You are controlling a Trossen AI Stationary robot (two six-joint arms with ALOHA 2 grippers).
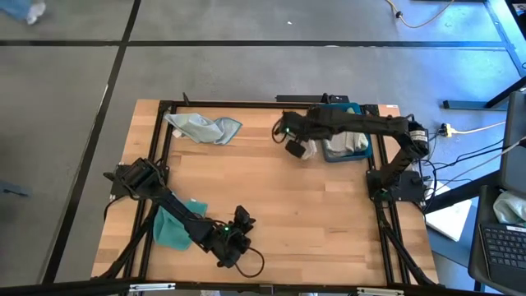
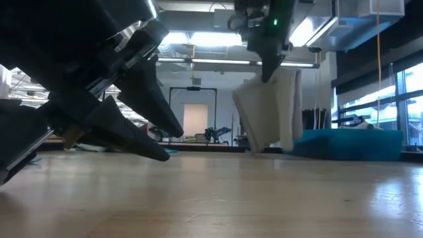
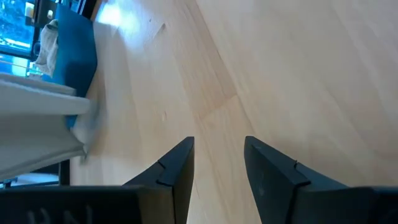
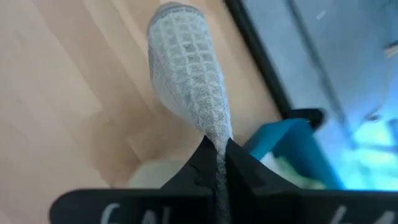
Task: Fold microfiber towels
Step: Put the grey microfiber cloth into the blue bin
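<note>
1. Two hands are in view. The right hand [image 1: 294, 149] is clenched on a light grey towel [image 2: 268, 109], pinched at its top edge and lifted so that it hangs free just beside the blue tray [image 1: 370, 152], its lower edge near the table [image 1: 312, 214].
2. The left hand [image 1: 243, 216] is held low over the near part of the table, fingers parted and grasping nothing; bare wood is seen between its fingers [image 3: 177, 171] in the left wrist view.
3. Other cloths are placed as follows: a pale blue towel [image 1: 203, 128] lies crumpled near the far left corner, a teal towel [image 1: 171, 228] lies partly under the left arm, and more cloth is left in the tray.
4. The step in hand is judged to be carrying the grey towel to open wood for spreading.
5. It would be done well if the pinch is kept firm and the towel is carried clear of the tray wall, so that no hanging corner is snagged.
6. The towel should be lowered with its bottom edge laid first, then drawn flat, so that bunching is avoided.
7. A free corner could then be taken by the left hand to square the cloth before folding.
</note>
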